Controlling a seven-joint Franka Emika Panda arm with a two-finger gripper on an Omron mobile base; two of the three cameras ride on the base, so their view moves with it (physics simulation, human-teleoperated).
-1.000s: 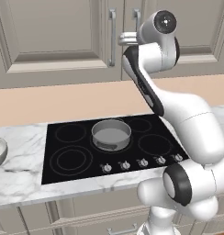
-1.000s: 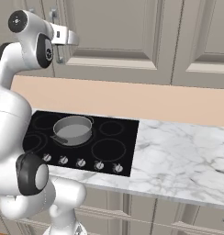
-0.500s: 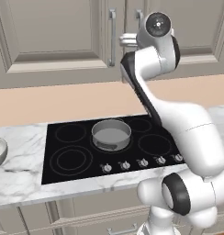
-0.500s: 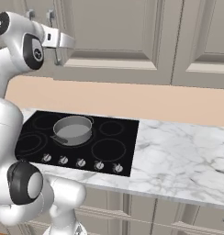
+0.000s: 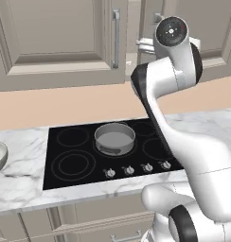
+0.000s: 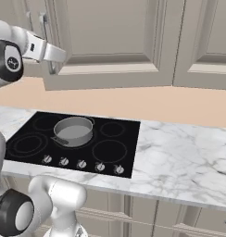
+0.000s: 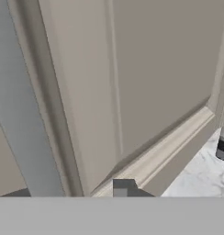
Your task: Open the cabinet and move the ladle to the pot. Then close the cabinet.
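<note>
up at the cabinet (image 5: 60, 42) handle (image 5: 116, 38), the tool's (image 6: 53, 62) opening cannot be told.

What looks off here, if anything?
Only the cabinet door: its handle edge looks slightly ajar, with the pincer there. The pot sits upright on the cooktop; nothing spilled or damaged.

Black cooktop (image 5: 79, 156) in white marble counter (image 6: 184, 152), peach backsplash (image 6: 179, 104).
</note>
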